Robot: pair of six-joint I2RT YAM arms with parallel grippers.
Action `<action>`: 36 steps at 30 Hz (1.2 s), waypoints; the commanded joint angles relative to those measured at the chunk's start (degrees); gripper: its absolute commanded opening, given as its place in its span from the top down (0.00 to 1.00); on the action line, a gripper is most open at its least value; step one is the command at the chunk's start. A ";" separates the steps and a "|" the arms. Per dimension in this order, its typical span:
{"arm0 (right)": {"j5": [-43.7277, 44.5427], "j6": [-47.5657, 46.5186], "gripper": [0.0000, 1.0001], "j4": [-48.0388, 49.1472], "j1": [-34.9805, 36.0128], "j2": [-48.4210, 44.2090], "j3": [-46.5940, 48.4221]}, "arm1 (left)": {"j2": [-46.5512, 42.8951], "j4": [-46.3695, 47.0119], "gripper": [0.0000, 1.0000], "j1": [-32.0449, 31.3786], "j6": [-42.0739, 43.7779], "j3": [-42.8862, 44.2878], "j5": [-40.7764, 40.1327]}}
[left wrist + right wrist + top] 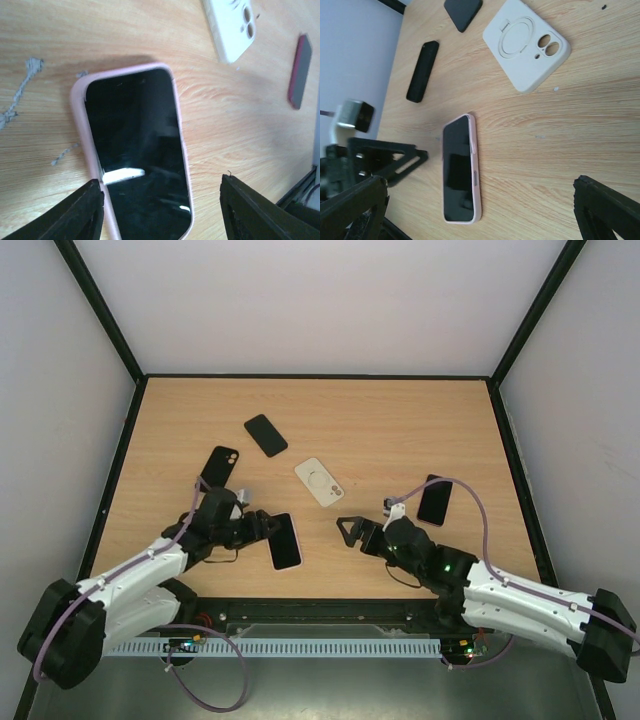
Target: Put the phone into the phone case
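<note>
phone point(285, 540) lies face up inside the pink case point(80, 115) on the desk point(400, 430), near the front edge. your left pincer point(162, 192) is open and hovers above the phone's left edge. right pincer point(350, 530) is open and empty, off to the right. left is nearer.

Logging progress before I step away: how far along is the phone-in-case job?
Looks done: the phone lies screen up inside the pink case, whose rim wraps every edge in view. In hand: nothing; the left gripper is open above the phone's left edge, the right gripper open and apart. Left: probably just backing away.
</note>
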 commanded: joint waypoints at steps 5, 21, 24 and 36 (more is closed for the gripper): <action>4.03 -3.12 0.02 -3.62 -0.05 5.09 4.50 | -8.45 -13.22 0.01 0.38 3.49 7.61 -8.71; 17.42 -8.23 0.26 -21.60 -11.89 22.96 16.51 | -13.66 -26.01 0.01 0.38 9.55 20.69 -11.89; 17.16 -9.24 0.24 -22.95 -17.95 26.28 17.29 | -14.68 -26.71 0.01 0.38 10.82 21.50 -13.36; 18.44 -13.62 0.03 -24.27 -37.32 37.67 20.03 | -15.68 -27.00 0.00 0.38 11.89 21.57 -11.64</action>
